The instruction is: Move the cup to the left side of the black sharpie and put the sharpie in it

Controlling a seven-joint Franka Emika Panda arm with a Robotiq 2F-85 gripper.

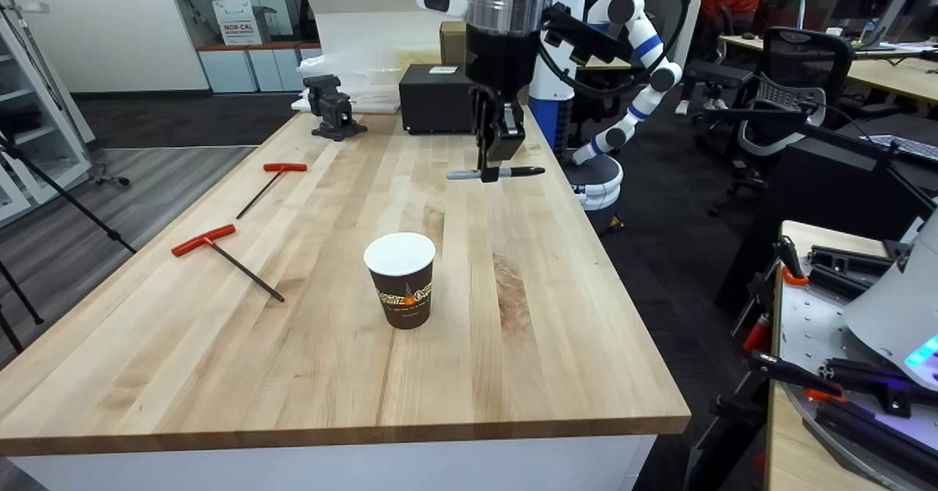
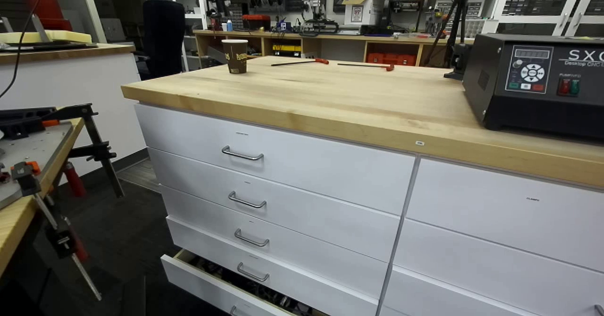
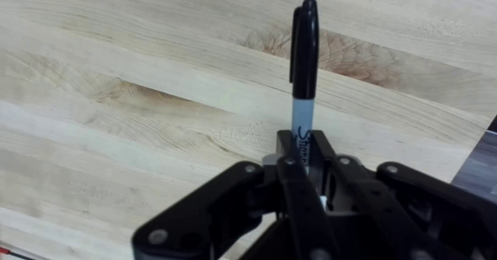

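Note:
The cup [image 1: 401, 286] is a dark brown paper cup with a white rim. It stands upright on the wooden table, and it also shows in an exterior view [image 2: 237, 57]. My gripper [image 1: 489, 174] is shut on the black sharpie [image 1: 524, 171] and holds it roughly level above the table, farther back than the cup. In the wrist view the gripper [image 3: 301, 137] pinches the sharpie's grey body. The sharpie's black cap [image 3: 305, 58] sticks out beyond the fingertips. The cup is out of the wrist view. The gripper also shows at the top edge of an exterior view.
Two red-handled T-shaped tools [image 1: 212, 238] lie on the table [image 1: 330, 388]. A small black vise [image 1: 335, 110] and a black control box [image 1: 436, 99] stand at the table's far end. The box also shows in an exterior view [image 2: 533, 103].

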